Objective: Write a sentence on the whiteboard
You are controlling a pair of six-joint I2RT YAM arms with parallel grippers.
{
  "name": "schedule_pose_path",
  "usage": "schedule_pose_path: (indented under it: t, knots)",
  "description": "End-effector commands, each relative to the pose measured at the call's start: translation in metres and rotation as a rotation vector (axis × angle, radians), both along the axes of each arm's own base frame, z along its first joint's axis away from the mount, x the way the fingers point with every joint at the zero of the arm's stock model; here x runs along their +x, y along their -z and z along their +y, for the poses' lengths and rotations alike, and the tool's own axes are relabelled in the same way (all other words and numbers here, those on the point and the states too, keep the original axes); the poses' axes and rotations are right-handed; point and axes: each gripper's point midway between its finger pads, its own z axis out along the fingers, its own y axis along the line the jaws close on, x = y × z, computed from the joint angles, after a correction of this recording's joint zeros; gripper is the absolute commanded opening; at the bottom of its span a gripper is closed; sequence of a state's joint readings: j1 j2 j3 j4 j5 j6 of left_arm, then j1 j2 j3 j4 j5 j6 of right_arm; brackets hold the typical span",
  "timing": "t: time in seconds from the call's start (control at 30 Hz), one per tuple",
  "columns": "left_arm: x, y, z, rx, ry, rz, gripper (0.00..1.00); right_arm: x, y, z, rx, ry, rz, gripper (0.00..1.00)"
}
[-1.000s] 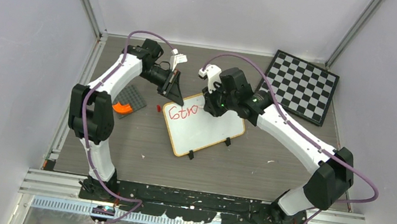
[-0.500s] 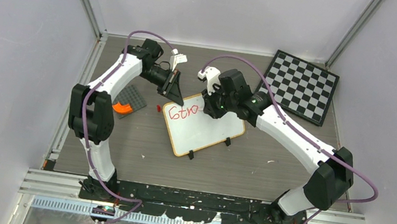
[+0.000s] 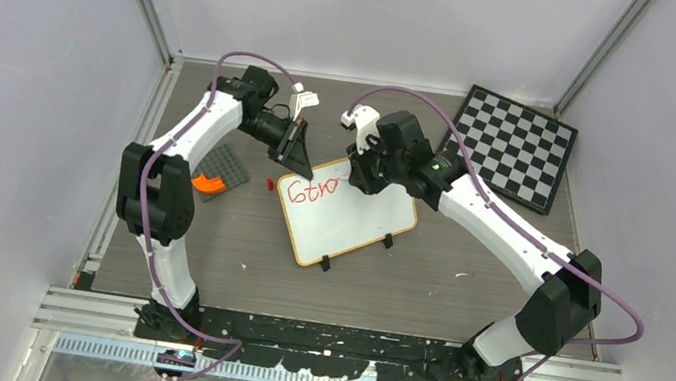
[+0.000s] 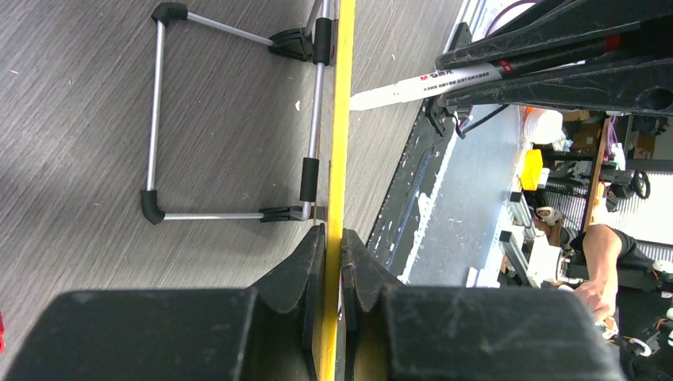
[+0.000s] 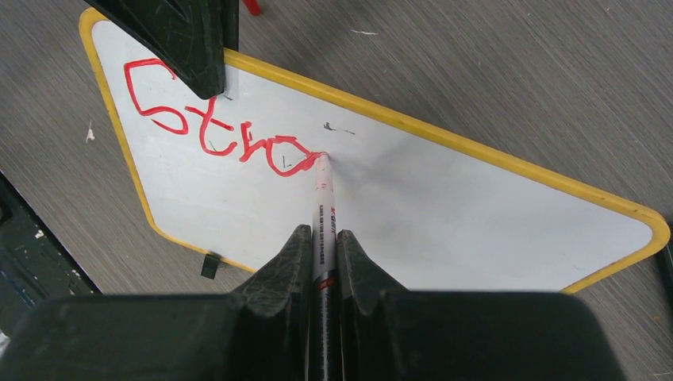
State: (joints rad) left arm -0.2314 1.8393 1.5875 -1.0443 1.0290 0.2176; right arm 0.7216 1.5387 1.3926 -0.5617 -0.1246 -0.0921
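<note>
Right gripper (image 5: 323,238) has its two fingers squeezed tight on a marker (image 5: 324,202), which pokes out past them toward the left. The tip sits right on the whiteboard (image 5: 444,206), touching the end of the last red letter. The sentence (image 5: 218,131) is just "Stro", written in red along the far-left part of the board.

Left gripper (image 4: 332,234) is pinched shut on the board's yellow rim, at the far-left corner just beside the "S". From its wrist camera you see the board edge-on, with a wire stand (image 4: 155,119) with black feet sticking out behind it over the table (image 4: 79,95).

From above, the board sits about mid-table at an angle, between the two arms. A small red cap (image 3: 270,182) lies just off its left corner. Further left there's an orange thing (image 3: 206,183) on a dark grey plate (image 3: 229,170). A checkered board (image 3: 512,146) sits in the far right corner, well apart from the whiteboard.
</note>
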Motion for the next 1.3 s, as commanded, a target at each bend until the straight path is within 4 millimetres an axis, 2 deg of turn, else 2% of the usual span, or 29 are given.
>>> schedule_pose_path:
  t: [0.0,0.3,0.57,0.73,1.0,1.27]
  knots:
    - [0.002,-0.005,-0.002,0.005,0.002,-0.001,0.0,0.014,-0.012,-0.002,0.02,0.03,-0.05,0.0]
    - [0.002,-0.006,-0.002,0.005,0.001,-0.004,0.0,0.003,0.003,-0.007,0.008,0.02,-0.012,0.0]
    - [0.002,-0.004,-0.002,0.004,0.002,0.0,0.0,-0.008,0.007,-0.005,0.017,-0.002,0.014,0.0]
    - [0.001,-0.005,-0.002,0.003,0.002,-0.003,0.0,-0.014,0.003,-0.001,0.022,-0.026,0.014,0.0]
    - [0.001,-0.007,-0.002,0.002,0.001,-0.006,0.0,-0.006,-0.028,-0.007,0.083,0.007,-0.017,0.0]
    - [0.001,-0.008,-0.002,0.001,0.002,-0.012,0.0,0.004,-0.024,-0.017,0.059,0.05,-0.028,0.0]
